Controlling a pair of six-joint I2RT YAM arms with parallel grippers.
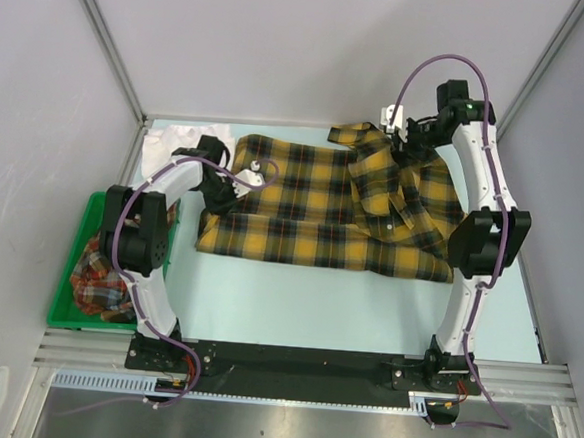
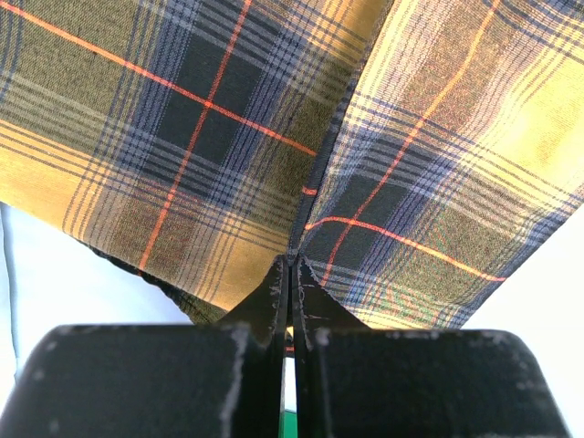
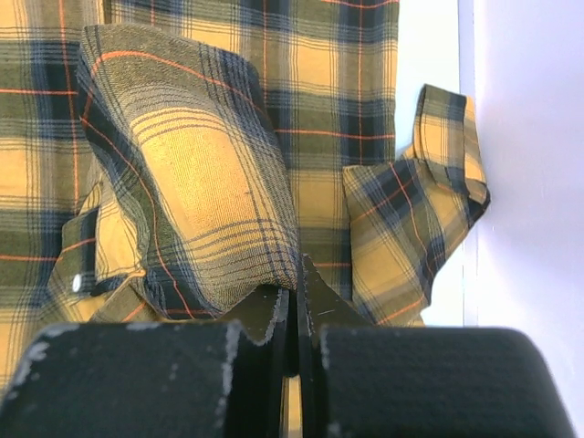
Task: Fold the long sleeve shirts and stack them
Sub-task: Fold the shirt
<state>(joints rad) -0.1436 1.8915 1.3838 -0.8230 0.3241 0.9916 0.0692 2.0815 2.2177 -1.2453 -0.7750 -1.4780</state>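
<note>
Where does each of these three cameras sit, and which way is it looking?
Top external: above and behind the arms, looking down on the table; the left arm and right arm show whole, over the yellow-and-black plaid shirt.
Left wrist: on the left arm's wrist, looking along the left gripper, shut on that shirt's cloth.
Right wrist: on the right arm's wrist, looking along the right gripper, shut on a folded-over part of the shirt.
Shared: both wrist views show the same shirt.
</note>
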